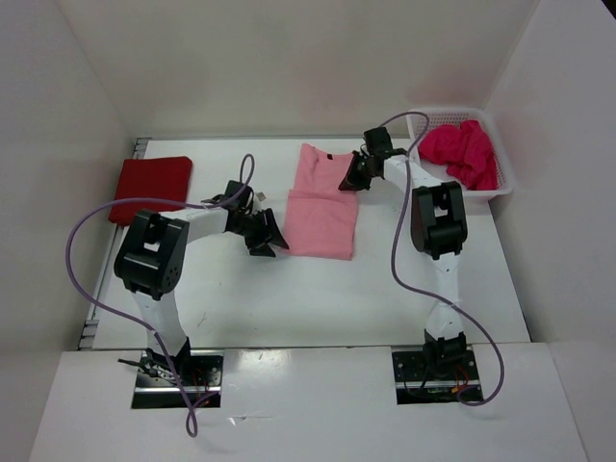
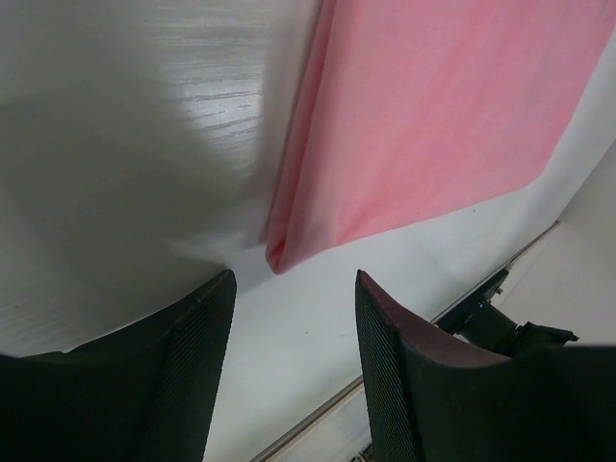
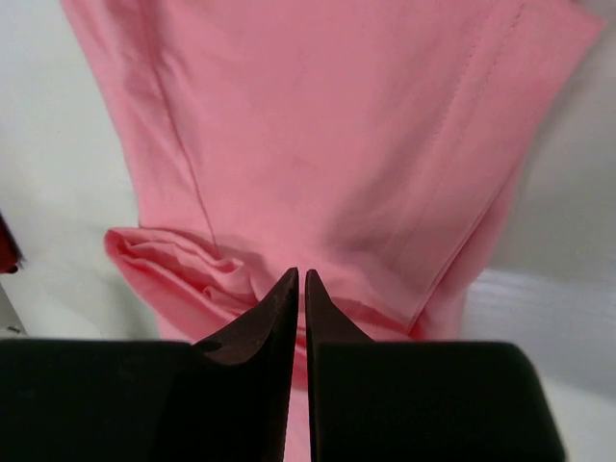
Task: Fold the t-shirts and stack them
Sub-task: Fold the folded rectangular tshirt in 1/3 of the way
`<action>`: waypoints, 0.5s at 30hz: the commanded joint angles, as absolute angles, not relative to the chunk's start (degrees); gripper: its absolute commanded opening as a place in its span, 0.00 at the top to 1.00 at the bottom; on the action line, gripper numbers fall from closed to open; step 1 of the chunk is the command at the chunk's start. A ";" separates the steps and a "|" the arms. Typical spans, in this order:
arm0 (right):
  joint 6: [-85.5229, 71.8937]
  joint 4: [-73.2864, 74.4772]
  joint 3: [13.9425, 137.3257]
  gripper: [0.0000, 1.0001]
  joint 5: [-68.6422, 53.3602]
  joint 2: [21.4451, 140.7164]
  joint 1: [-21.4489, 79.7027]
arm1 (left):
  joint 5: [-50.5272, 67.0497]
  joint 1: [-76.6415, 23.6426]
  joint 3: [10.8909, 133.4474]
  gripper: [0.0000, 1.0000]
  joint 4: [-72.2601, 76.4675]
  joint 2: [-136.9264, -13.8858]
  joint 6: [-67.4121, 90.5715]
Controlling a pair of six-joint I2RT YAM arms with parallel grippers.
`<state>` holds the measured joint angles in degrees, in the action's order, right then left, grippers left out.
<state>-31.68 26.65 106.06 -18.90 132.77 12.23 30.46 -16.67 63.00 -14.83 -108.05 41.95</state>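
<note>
Left gripper (image 2: 294, 279) stands open just beside the light pink shirt's (image 1: 322, 207) left edge; right gripper (image 3: 300, 274) is closed over its far right edge.

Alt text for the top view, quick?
Pink shirt, partly folded, lies in the middle, open left gripper at its left edge, shut right gripper at its right. Folded red shirt far left; magenta shirt crumpled in the basket far right.

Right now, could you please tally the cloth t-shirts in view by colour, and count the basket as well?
Dark red folded cloth t-shirt: 1
Light pink cloth t-shirt: 1
Bright magenta cloth t-shirt: 1
White plastic mesh basket: 1
Total: 4
</note>
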 commanded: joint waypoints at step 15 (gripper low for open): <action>-31.55 20.74 87.00 1.00 -24.69 115.92 12.48 | 29.89 -15.91 61.87 0.53 -10.99 -110.48 42.71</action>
